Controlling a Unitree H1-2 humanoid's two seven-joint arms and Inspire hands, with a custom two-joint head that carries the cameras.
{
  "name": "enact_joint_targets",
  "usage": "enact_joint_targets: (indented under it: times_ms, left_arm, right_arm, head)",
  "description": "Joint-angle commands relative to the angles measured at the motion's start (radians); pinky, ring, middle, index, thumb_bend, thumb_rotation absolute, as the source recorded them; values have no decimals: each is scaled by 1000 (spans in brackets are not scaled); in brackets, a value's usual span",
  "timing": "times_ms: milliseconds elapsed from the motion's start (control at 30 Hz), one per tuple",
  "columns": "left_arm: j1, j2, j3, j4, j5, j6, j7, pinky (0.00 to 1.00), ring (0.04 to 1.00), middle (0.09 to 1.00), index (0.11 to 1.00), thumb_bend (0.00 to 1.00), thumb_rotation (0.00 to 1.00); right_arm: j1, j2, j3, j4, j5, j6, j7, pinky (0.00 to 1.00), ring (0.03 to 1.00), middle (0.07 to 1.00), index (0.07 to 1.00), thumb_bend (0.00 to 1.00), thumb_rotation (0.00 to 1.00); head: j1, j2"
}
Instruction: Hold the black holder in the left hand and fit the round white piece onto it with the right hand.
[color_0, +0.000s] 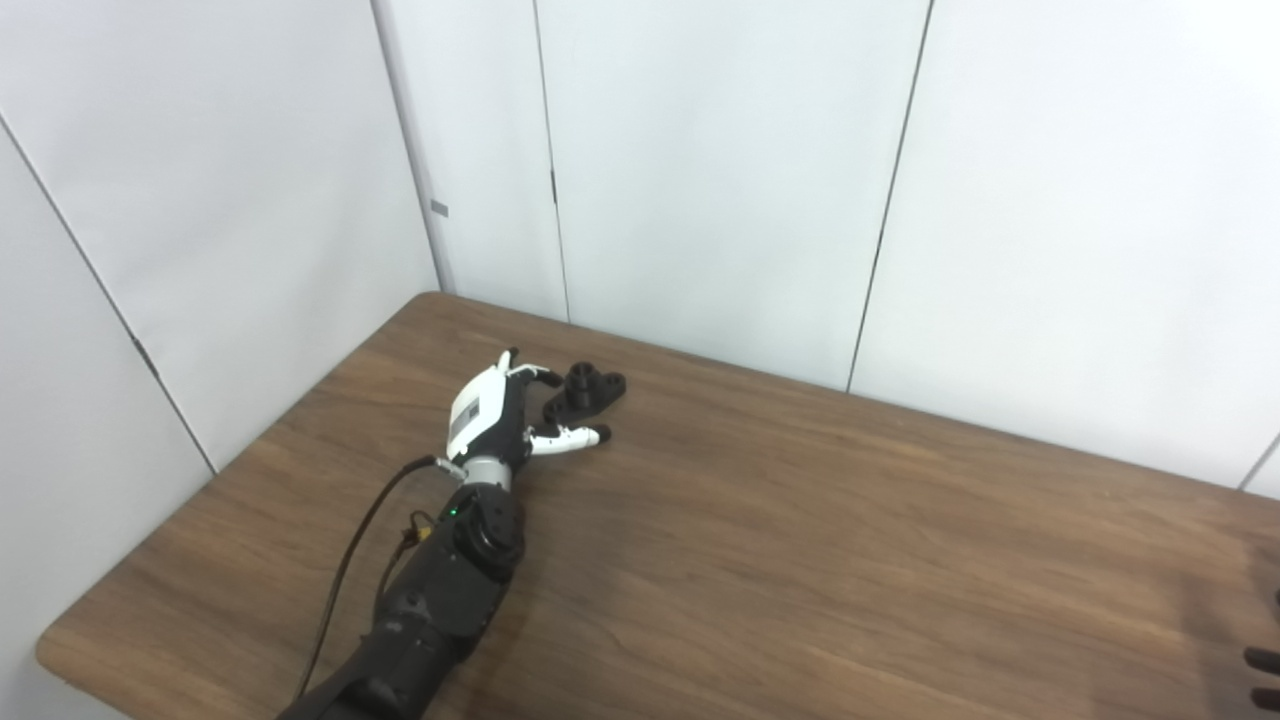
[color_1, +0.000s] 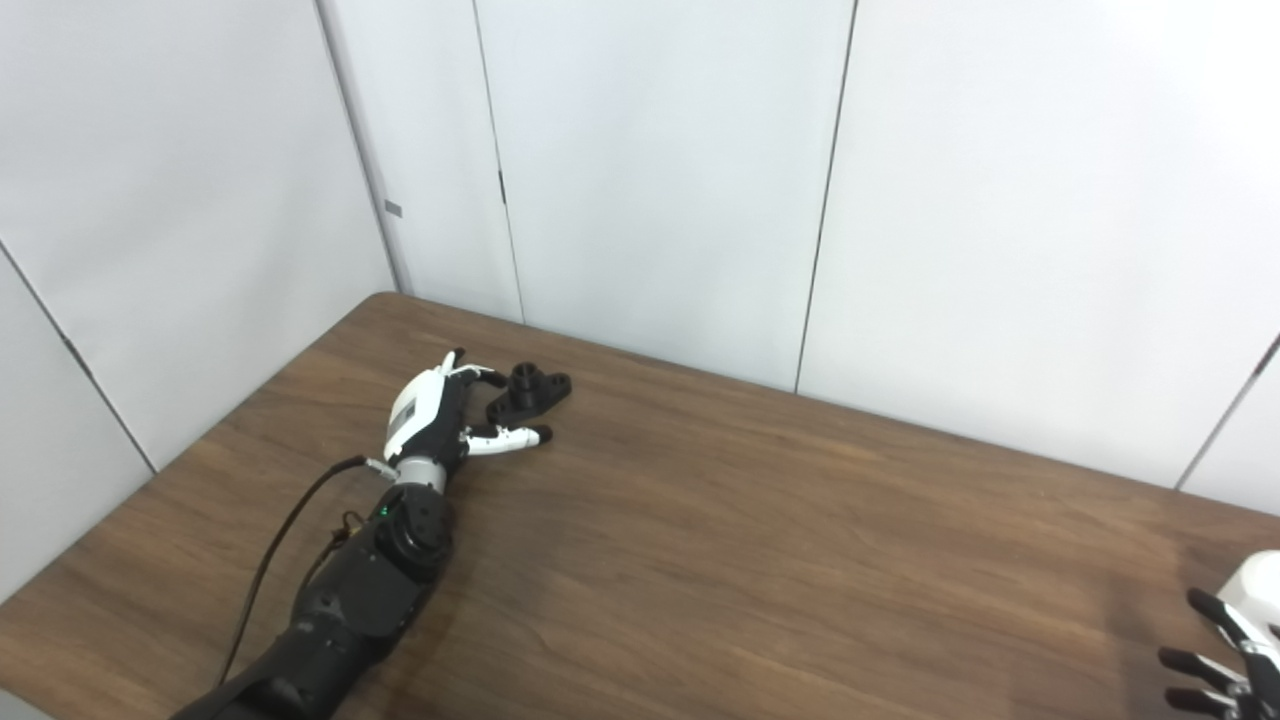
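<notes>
Black holder (color_0: 585, 391): lying flat on the table (color_0: 800, 560), far-left part, near the back edge; not lifted.
Holder's long axis: runs from near-left to far-right, raised hub in the middle, an eyelet lug at each end.
Left hand (color_0: 492, 412): just beside the holder's near-left end, palm turned toward it; fingers (color_0: 545, 376) spread, thumb below the piece. Contact at the fingertips cannot be told; nothing is clasped.
Bearing: holder lies ahead and to the right of the left fingers, inside their open span.
Right hand (color_1: 1235, 640): only partly in view at the lower right edge, well apart from the holder; fingers apart, holding nothing seen.
Round white piece: partly in view at the right edge, by the right hand's fingers.
Judgement: the left hand is far nearer; closing across the holder's near end looks the next requirement.
</notes>
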Motion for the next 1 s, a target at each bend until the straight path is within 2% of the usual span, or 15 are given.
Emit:
enact_joint_targets:
  times_ms: [0,267,367,700,967]
  left_arm:
    - [3,-23,-19,37,-31,25,-73,1000,1000,1000,710,1000,280]
    - [-10,-23,-44,61,4,52,-43,1000,1000,1000,734,1000,319]
    - [-18,-28,-43,75,5,54,-34,1000,1000,1000,743,977,290]
    - [-45,-37,-48,129,2,27,-4,998,1000,1000,737,962,262]
    - [-61,-41,-61,153,12,28,19,970,1000,1000,721,975,289]
  right_arm:
    - [-17,-19,-13,-48,3,-5,-3,631,742,924,860,666,99]
    - [-8,-20,-16,-70,8,13,6,620,740,927,863,668,119]
    - [-6,-20,-15,-69,5,4,4,616,729,923,861,671,131]
    - [4,-16,-14,-92,2,27,5,619,730,922,856,668,115]
    - [10,-18,-13,-104,1,36,7,617,731,919,855,662,119]
  head:
    - [-3,3]
    - [-7,11]
    - [-7,13]
    - [-14,23]
    - [-16,31]
